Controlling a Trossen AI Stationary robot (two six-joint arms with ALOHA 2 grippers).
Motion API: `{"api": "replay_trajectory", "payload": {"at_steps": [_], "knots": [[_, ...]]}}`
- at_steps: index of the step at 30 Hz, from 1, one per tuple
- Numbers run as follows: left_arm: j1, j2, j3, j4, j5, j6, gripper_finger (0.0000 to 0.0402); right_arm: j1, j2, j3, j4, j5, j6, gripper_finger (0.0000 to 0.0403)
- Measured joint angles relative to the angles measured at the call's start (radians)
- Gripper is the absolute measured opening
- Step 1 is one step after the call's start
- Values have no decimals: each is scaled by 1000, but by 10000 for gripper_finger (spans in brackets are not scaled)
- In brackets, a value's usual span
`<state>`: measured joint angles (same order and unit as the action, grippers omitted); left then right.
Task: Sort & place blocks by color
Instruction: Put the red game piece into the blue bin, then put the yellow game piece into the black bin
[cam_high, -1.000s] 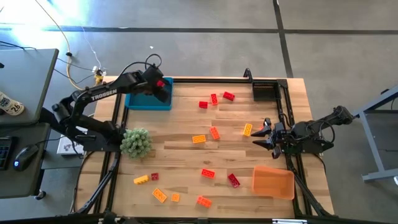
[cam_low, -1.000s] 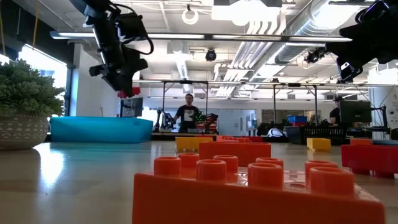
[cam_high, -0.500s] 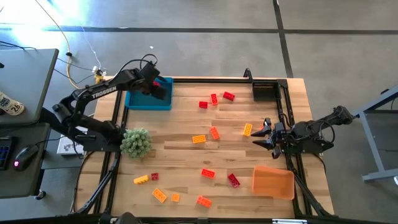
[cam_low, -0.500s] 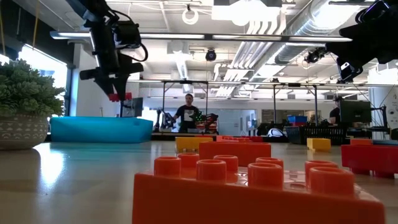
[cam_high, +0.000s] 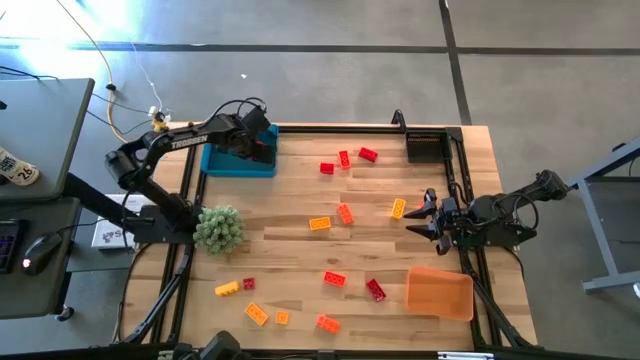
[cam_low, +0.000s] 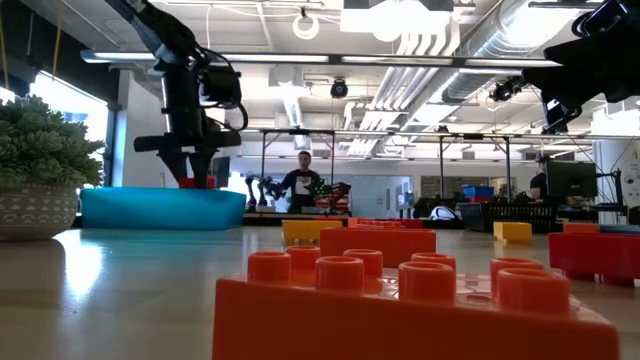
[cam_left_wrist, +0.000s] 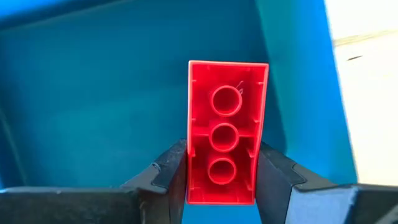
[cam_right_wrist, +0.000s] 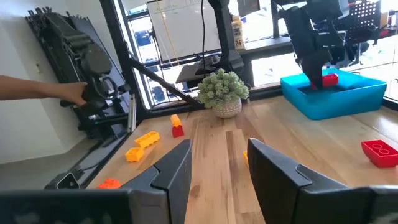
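left pincer (cam_left_wrist: 222, 180) over tray (cam_high: 225, 163); blocks (cam_high: 345, 213) scattered between trays

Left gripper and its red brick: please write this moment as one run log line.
left gripper: shut on red studded plastic brick | position: over blue tray | right gripper: open, waiting at table's right edge

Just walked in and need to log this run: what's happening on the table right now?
The left tool grips a red block and holds it over the blue tray at the table's far left corner. The right tool waits, open and empty, near the right edge beyond the orange tray. Red, orange and yellow blocks lie scattered across the wooden table, unsorted.
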<state>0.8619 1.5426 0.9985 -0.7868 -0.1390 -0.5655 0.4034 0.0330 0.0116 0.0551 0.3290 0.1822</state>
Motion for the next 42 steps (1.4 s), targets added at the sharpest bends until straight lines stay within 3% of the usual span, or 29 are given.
{"api": "replay_trajectory", "payload": {"at_steps": [5,13,21,29,35,42], "knots": [[0,50,0,3,1,-8,120,0,0,0,0,-1,30,144],[2,106,0,3,33,-35,146,0,0,0,1,-3,295,144],[2,114,0,2,39,-34,186,0,0,0,46,65,547,144],[3,114,8,-3,102,-11,207,0,0,0,119,162,514,144],[3,114,98,-56,104,73,205,0,0,3,239,259,445,144],[3,113,251,-145,75,161,206,0,0,118,122,339,422,144]]}}
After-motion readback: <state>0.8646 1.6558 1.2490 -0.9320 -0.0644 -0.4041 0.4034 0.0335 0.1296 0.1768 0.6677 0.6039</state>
